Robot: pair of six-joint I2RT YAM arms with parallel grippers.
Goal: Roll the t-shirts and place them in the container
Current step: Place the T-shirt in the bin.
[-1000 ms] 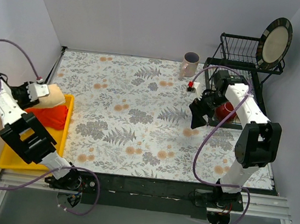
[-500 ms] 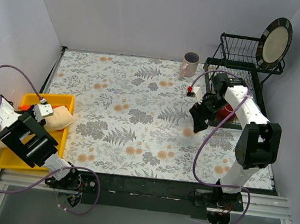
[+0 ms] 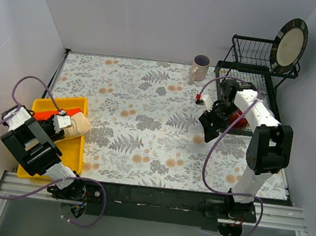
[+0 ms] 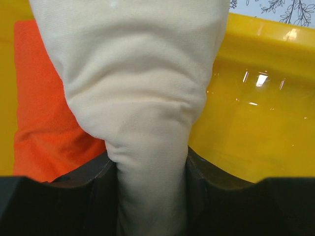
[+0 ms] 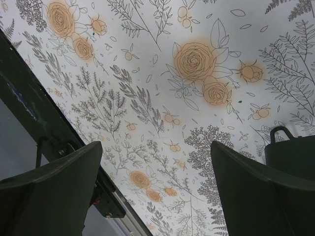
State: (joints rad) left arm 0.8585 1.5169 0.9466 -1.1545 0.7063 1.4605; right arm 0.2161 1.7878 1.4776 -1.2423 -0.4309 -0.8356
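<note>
A pale beige t-shirt is bunched up at the right rim of the yellow bin at the table's left. My left gripper is shut on it. In the left wrist view the beige cloth runs down between my dark fingers, with the bin's yellow wall behind it. An orange cloth lies in the bin beside it and shows in the wrist view. My right gripper is open and empty above the floral tablecloth, right of centre.
A pink mug stands at the back. A black dish rack with a plate stands at the back right, a red object by its foot. A small red and white item is part of the right arm. The floral cloth lies below the right gripper.
My left gripper has swung down and to the right with the beige t-shirt, and the yellow bin has shifted right and turned. The right gripper has barely moved.
</note>
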